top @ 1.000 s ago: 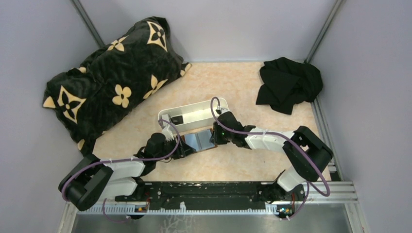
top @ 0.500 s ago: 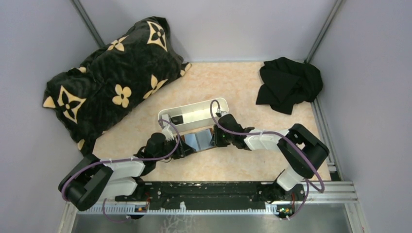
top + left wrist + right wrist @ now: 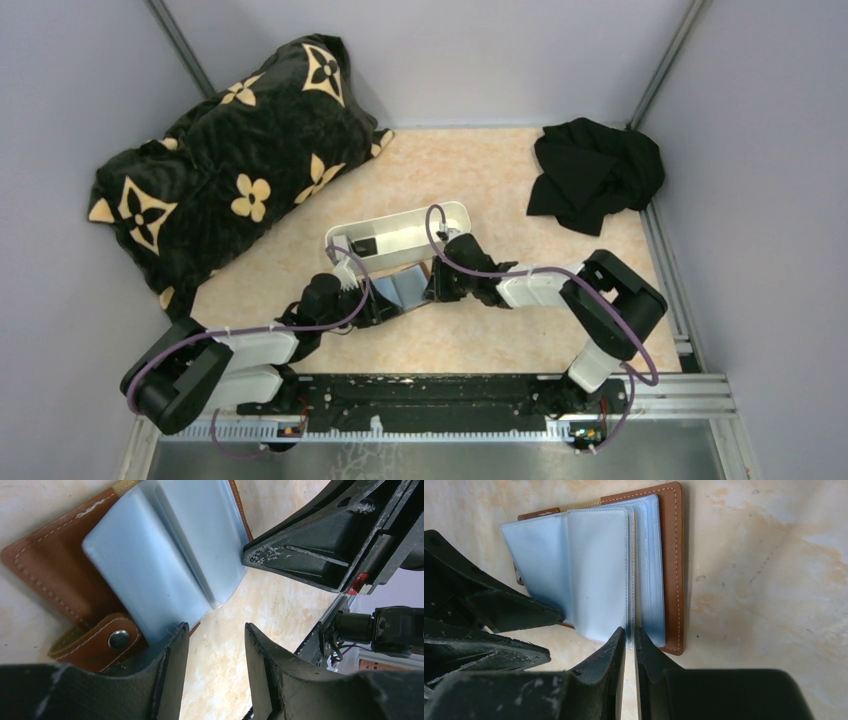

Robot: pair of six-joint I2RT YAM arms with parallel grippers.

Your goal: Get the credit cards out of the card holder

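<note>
**Top external: both grippers on the open card holder, centre of bench**

Top external view, biggest first. Beige marbled bench (image 3: 480, 165). Black plush blanket with cream flower pattern (image 3: 230, 160) is bunched at the far left. Crumpled black cloth (image 3: 595, 175) sits far right, well apart from the rest. Long white plastic tray (image 3: 410, 232) lies mid-bench at a slant, with a small dark item (image 3: 365, 243) in its left end; too small to tell what it is.

Left arm (image 3: 255, 345) and right arm (image 3: 540, 285) both reach in to the middle, just on the near side of the tray.

Brown leather folding card holder (image 3: 405, 290) lies open and flat on the bench between the two grippers, close to the tray. Its blue-grey clear sleeves (image 3: 594, 570) face up and are fanned. Cannot tell any credit cards apart from the sleeves.

Left gripper (image 3: 216, 630): jaws parted about halfway with only bare bench between them. One finger (image 3: 172, 650) sits at the card holder's near edge, beside the strap with the metal snap (image 3: 119, 639).

Right gripper (image 3: 630, 632): jaws almost together, only a thin slit. The lower edge of one sleeve runs into that slit, so it is pinching the card holder by a sleeve.
</note>
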